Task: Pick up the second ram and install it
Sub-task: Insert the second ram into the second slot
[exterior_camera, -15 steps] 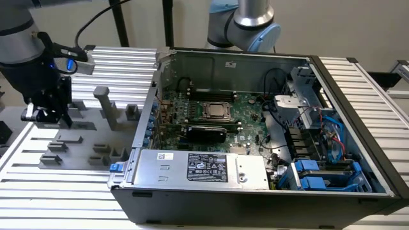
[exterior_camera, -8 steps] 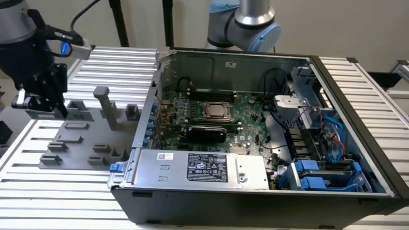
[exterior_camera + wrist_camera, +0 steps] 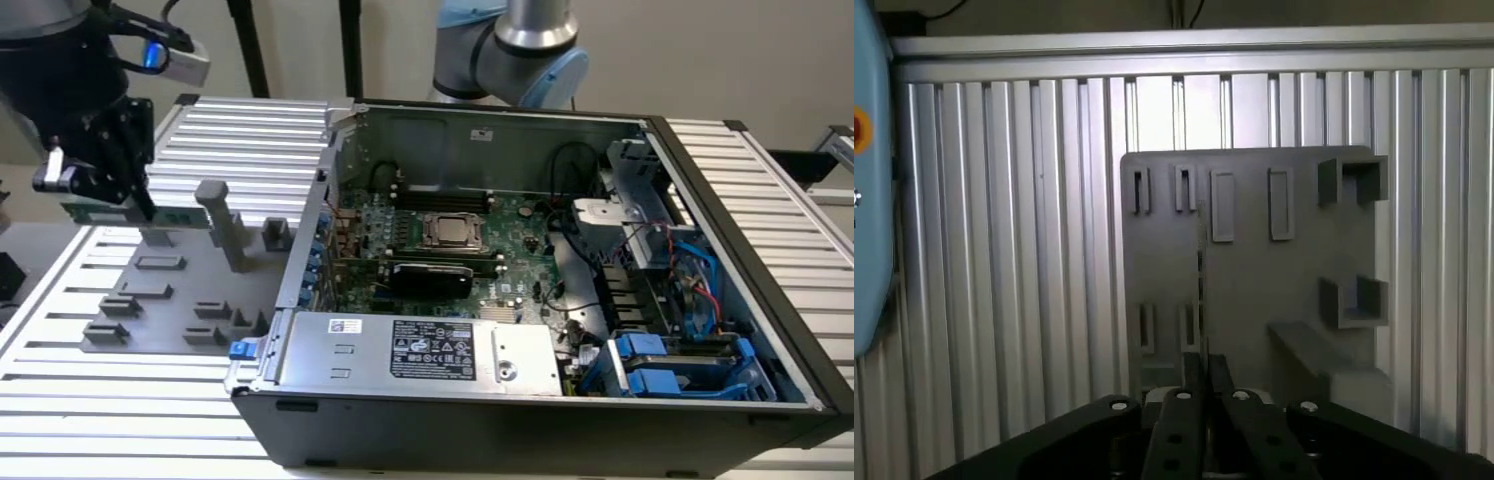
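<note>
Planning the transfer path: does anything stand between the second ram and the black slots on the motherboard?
Yes: the computer case's side wall rises between the second ram, held by the gripper, and the slots.

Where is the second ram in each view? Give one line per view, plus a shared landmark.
Exterior view: second ram at the exterior view's left, a green strip in the gripper above the gray holder plate.
Wrist view: second ram edge-on, a thin line running out of the gripper.
Shared landmark: the gray holder plate.
</note>
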### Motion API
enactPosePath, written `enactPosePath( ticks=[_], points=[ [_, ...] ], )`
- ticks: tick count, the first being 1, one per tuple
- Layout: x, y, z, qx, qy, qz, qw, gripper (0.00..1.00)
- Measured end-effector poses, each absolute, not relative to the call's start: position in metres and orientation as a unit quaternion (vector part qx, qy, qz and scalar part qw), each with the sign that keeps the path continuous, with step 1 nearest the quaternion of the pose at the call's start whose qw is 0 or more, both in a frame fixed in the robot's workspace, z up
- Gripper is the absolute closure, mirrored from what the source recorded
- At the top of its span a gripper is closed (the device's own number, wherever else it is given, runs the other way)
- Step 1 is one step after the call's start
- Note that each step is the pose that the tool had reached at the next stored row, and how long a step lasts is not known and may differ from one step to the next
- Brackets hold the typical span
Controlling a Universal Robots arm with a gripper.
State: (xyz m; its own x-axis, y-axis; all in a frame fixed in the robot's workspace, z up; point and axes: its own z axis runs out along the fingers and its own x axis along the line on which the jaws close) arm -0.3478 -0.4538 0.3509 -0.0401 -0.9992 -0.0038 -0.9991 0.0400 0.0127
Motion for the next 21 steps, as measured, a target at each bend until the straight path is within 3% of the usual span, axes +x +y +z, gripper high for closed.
enactPosePath(
  ticks=[21],
  points=[
    [-0.253, -0.454, 0.432, 0.694, -0.72, -0.019, -0.005, 1.0]
  ],
)
